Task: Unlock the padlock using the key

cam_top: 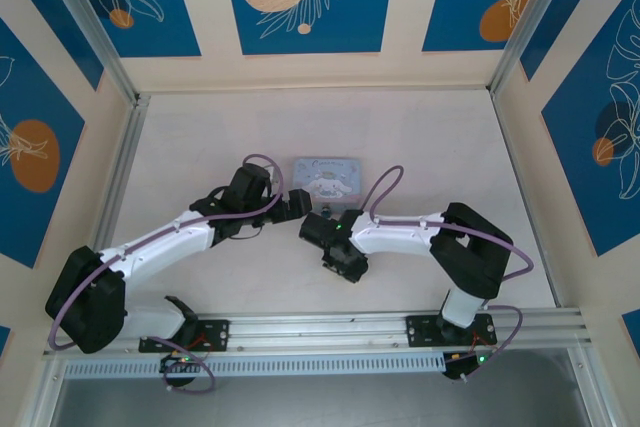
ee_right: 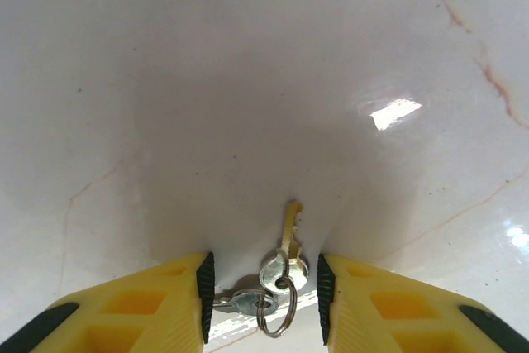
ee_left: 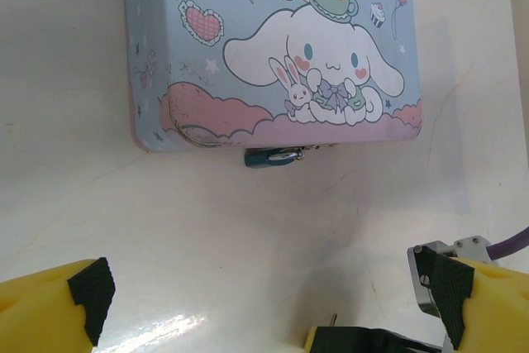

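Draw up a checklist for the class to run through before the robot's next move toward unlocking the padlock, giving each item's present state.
1. Padlock in sight at the front edge of the tin: ok.
2. Key lies between the pads of the right end effector: ok.
3. Key firmly gripped: not ok; the pads are still apart.
4. Left end effector steadying the padlock: not ok; it is open, short of the padlock.
5. Key blade lined up with the keyhole: not ok; the key is still on the table.

Tin (ee_left: 273, 47) cut off by the top edge, padlock (ee_left: 271, 156) with shackle too small to make out, second key (ee_right: 241, 301) half hidden behind a yellow finger (ee_right: 149, 312) — shape unclear.
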`<action>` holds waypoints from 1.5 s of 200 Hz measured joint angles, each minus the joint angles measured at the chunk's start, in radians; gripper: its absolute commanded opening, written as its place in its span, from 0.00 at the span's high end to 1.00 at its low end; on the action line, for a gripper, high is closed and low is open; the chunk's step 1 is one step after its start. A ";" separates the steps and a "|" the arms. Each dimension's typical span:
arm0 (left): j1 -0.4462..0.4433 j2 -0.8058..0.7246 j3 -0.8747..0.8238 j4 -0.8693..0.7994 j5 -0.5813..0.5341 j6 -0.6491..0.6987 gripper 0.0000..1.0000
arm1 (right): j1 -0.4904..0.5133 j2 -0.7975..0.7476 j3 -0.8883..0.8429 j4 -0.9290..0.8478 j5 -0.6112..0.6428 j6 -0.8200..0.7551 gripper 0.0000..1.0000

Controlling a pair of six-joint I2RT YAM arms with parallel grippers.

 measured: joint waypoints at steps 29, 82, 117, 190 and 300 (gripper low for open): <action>0.002 0.000 0.000 -0.001 0.000 0.001 0.00 | -0.002 0.000 0.000 0.009 -0.003 0.010 0.71; 0.003 -0.007 0.000 -0.012 -0.001 0.000 0.00 | -0.002 -0.035 -0.024 0.028 -0.002 -0.013 0.99; 0.008 -0.019 0.000 -0.036 -0.001 -0.001 0.00 | -0.016 -0.090 -0.079 0.063 0.013 -0.111 1.00; 0.011 -0.148 0.000 -0.039 0.021 -0.018 0.00 | -0.193 -0.482 -0.290 0.353 -0.108 -0.554 1.00; 0.012 0.100 0.076 0.196 0.312 -0.125 0.24 | -0.581 -0.658 -0.399 0.679 -0.767 -0.909 1.00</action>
